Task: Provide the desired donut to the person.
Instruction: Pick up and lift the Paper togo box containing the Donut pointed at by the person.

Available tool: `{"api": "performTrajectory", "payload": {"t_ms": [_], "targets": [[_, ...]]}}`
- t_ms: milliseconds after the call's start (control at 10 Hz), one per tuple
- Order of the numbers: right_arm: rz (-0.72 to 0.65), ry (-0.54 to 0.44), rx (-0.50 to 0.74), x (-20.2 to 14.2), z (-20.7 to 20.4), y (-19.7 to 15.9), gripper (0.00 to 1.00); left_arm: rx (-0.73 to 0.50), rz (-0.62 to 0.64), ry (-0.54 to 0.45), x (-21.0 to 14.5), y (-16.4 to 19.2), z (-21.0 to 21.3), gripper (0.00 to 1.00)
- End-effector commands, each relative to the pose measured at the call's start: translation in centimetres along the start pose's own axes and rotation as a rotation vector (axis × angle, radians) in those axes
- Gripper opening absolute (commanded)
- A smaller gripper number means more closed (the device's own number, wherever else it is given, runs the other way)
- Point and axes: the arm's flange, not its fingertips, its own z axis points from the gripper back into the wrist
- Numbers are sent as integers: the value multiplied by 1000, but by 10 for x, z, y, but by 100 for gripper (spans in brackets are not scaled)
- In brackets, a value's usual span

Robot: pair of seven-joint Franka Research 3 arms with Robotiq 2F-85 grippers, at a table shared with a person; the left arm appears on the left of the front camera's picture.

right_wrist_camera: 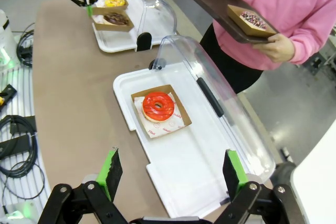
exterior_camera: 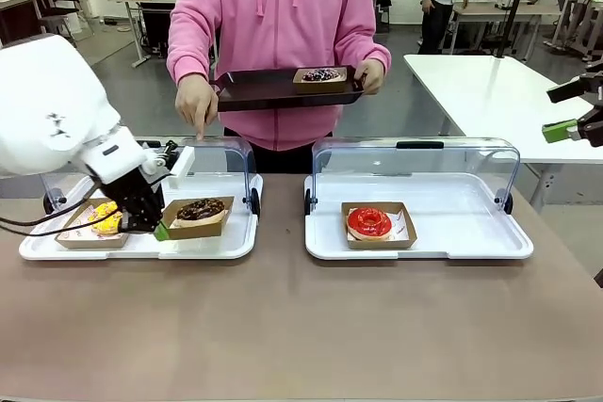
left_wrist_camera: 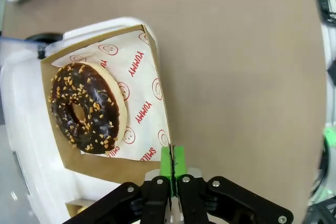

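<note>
Box gripped, handover to come
Left pincer (exterior_camera: 158, 228) clamped on chocolate donut's (left_wrist_camera: 86, 107) box (left_wrist_camera: 100, 167); right pincer (right_wrist_camera: 172, 169) apart; person (exterior_camera: 278, 35) waits beyond

There are four donuts: a yellow donut (exterior_camera: 105, 218), a chocolate donut (exterior_camera: 200, 209), a red donut (exterior_camera: 368, 222) and a sprinkled donut (exterior_camera: 321, 74). Each sits in its own paper box (exterior_camera: 403, 231). There are two white lidded trays (exterior_camera: 231, 244) (exterior_camera: 471, 233) and one dark tray (exterior_camera: 264, 91).

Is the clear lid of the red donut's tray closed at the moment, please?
No, the clear lid stands swung open behind the red donut, which lies uncovered in its white tray.
</note>
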Motion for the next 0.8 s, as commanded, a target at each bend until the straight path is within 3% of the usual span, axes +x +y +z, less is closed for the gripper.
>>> {"api": "performTrajectory", "payload": {"t_ms": [0, 200, 400, 700], "targets": [[-2, -3, 1, -1, -1, 0, 100, -35, 44, -57, 2, -45, 39, 0], [-2, -3, 1, -1, -1, 0, 100, 29, 31, -65, 2, -79, 84, 0], [-2, -3, 1, -1, -1, 0, 100, 168, -4, -86, 11, -108, 138, 0], [-2, -3, 1, -1, -1, 0, 100, 288, -41, -69, 28, -102, 182, 0]]}}
